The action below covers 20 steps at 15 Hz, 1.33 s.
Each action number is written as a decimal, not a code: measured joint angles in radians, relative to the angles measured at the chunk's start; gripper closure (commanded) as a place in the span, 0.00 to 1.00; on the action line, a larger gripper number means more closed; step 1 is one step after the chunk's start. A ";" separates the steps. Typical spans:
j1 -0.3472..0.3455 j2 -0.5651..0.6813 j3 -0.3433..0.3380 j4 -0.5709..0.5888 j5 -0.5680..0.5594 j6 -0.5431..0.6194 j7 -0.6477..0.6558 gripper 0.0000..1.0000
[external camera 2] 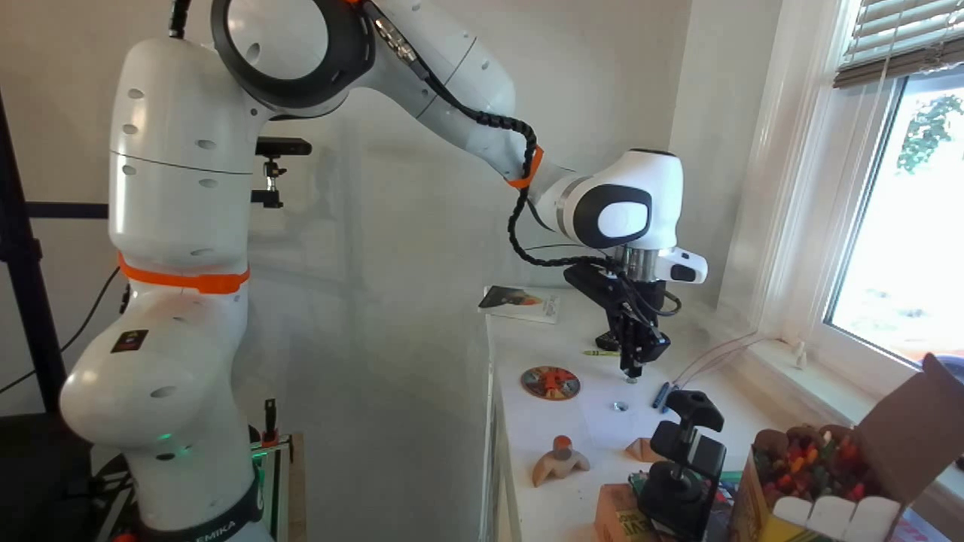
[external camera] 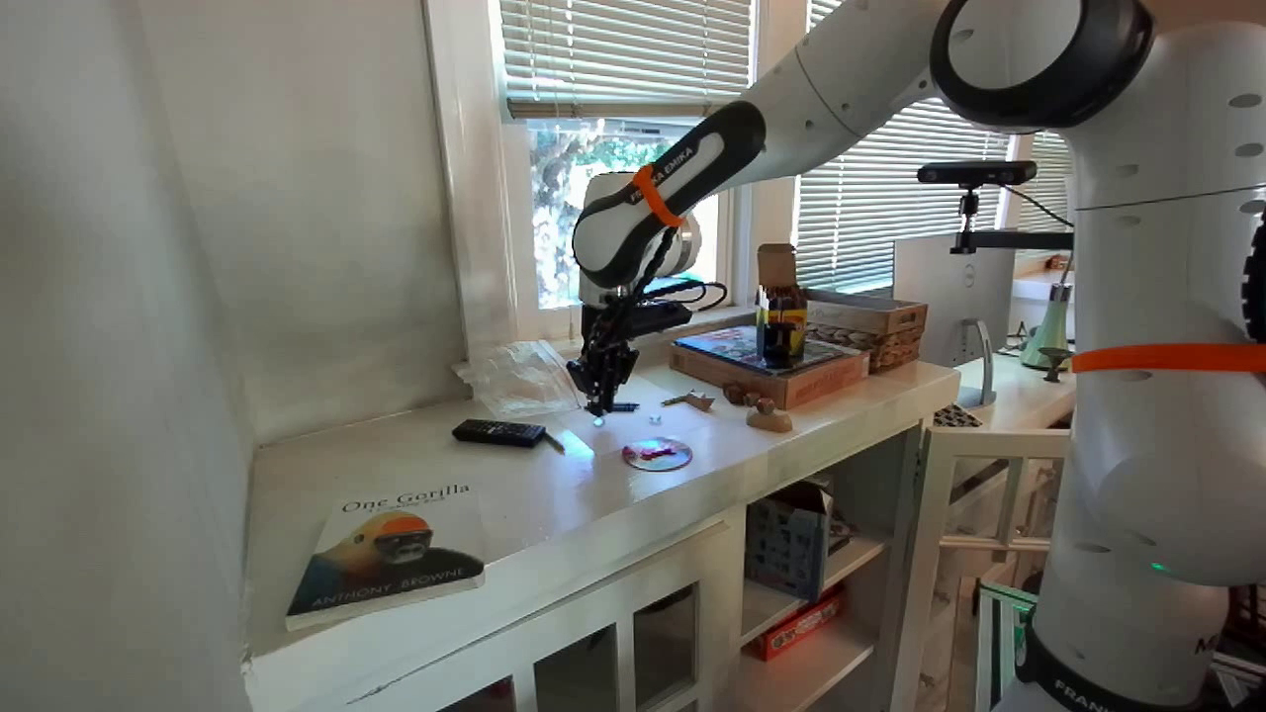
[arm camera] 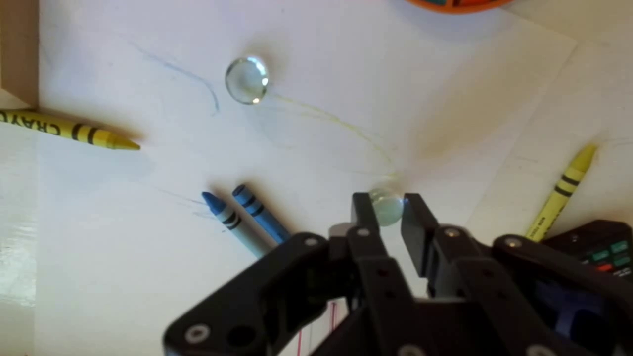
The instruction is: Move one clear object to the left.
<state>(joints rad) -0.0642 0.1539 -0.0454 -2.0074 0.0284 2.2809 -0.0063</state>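
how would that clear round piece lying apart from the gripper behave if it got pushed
The clear piece will likely slip, since its bright glints suggest a smooth surface. Its small, round shape may make it skid or spin if nudged off-center.

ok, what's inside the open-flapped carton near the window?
In an exterior view, the carton holds what look like crayons, red, orange and green ends showing. Lower down, those crayons and the carton's walls cover everything; total count can't be told.

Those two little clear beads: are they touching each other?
Apart. In the wrist view, a stretch of scribbled white surface separates one clear bead from the other clear bead, seen between the jaws.
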 measured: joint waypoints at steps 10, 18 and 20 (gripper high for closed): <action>-0.001 0.000 0.000 -0.005 0.001 0.011 -0.001 0.95; -0.001 0.000 0.000 -0.010 0.010 0.033 -0.005 0.95; -0.001 0.000 0.000 -0.010 0.015 0.045 -0.009 0.95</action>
<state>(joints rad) -0.0650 0.1541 -0.0454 -2.0176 0.0436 2.3264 -0.0154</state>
